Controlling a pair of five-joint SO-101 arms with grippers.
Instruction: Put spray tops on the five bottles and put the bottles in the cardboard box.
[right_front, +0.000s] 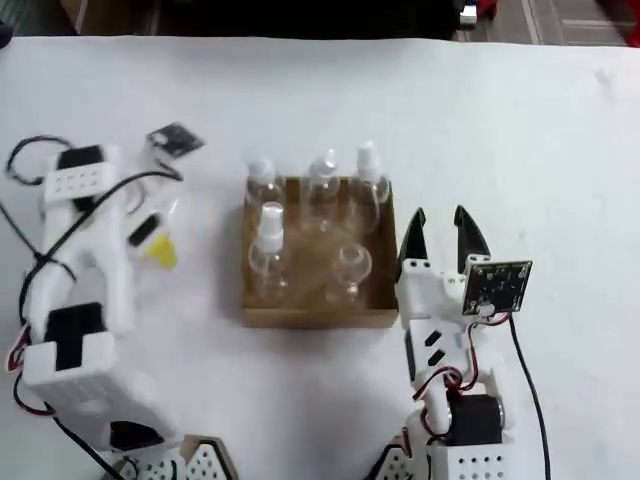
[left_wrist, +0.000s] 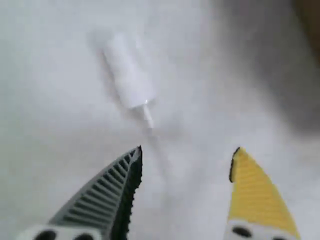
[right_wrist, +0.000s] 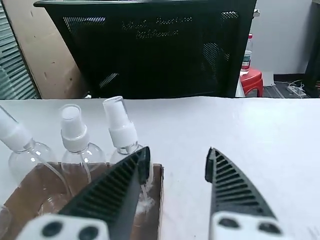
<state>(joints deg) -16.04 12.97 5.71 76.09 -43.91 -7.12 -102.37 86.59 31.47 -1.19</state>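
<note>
The cardboard box (right_front: 318, 312) sits mid-desk (right_front: 520, 120) with five bottles standing in it. The three back-row bottles (right_front: 322, 185) carry spray tops. In the front row there is one capped bottle (right_front: 271, 245) and one bare-necked bottle (right_front: 350, 262). The right gripper (right_front: 440, 212) rests just beside the box's right wall, released, with nothing between its fingers. The left gripper (left_wrist: 187, 150) is off to the other side of the box, also released and holding nothing. A loose spray top (left_wrist: 129, 75) lies flat on the desk ahead of its fingertips, with its thin tube pointing back toward the gripper.
</note>
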